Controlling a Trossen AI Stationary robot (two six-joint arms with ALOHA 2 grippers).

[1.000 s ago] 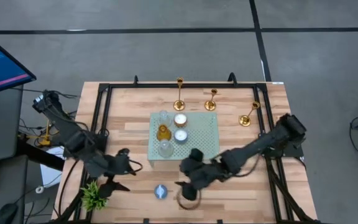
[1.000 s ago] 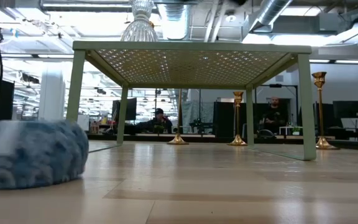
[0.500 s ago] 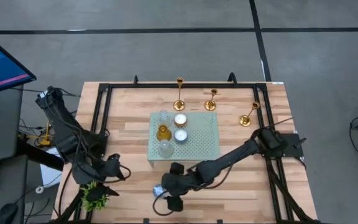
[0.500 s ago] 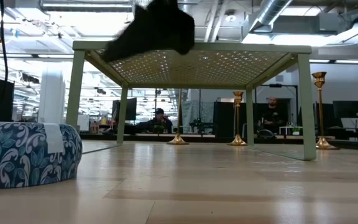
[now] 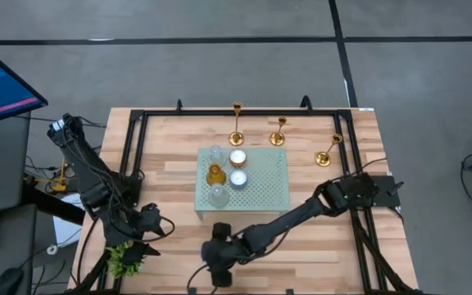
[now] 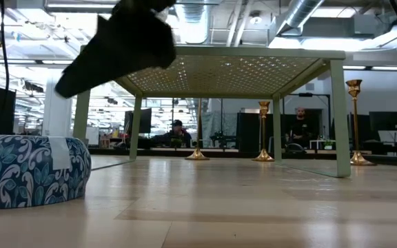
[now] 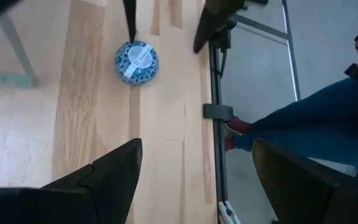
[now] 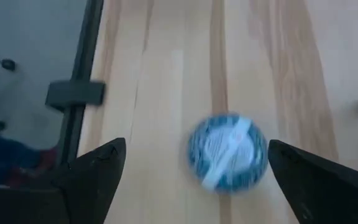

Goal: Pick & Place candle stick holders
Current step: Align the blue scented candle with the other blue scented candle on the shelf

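Note:
Three gold candle stick holders [image 5: 237, 124] [image 5: 279, 132] [image 5: 329, 151] stand on their round bases at the table's far side, behind a green perforated stand [image 5: 262, 188]; the low view shows them too [image 6: 263, 131]. My right gripper [image 5: 219, 269] is open near the front edge, tilted down over a round blue patterned tin [image 8: 227, 152] that lies on the table ahead of its fingers, untouched. My left gripper [image 5: 144, 235] hangs open at the near left, beside a small green plant [image 5: 124, 259], with nothing between its fingers.
On the green stand's top are clear and amber glass cups [image 5: 215, 174] and white tealights [image 5: 238, 158]. A black frame rail [image 7: 215, 112] runs along the table's edge, and a person's legs [image 7: 303, 118] show just beyond it. Bare wood lies at the near right.
My right gripper has swung from in front of the green stand toward the table's near edge and left, sinking until it hangs over the blue tin. My left gripper has drifted down toward the near left corner and the plant. The tin has turned and shifted slightly left.

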